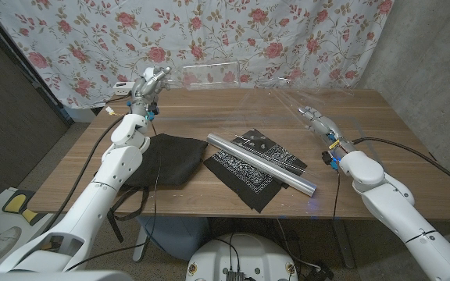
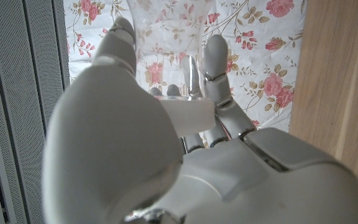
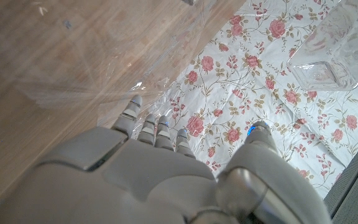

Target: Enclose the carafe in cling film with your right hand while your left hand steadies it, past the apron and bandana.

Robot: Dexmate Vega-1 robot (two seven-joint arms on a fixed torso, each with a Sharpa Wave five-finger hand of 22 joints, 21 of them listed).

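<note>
Apparently the wrap is barely begun: the carafe [image 1: 209, 76] at the worktop's [image 1: 366, 168] far edge is gripped by the left hand [image 1: 150, 83], while cling film [image 1: 287, 97] is held by the right hand [image 1: 319, 123].

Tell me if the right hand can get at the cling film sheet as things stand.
Probably yes. The right hand is already at the edge of the clear cling film sheet stretched over the table's far right side, fingers against it in the right wrist view. The roll and bandana lie nearer, out of the way.
</note>
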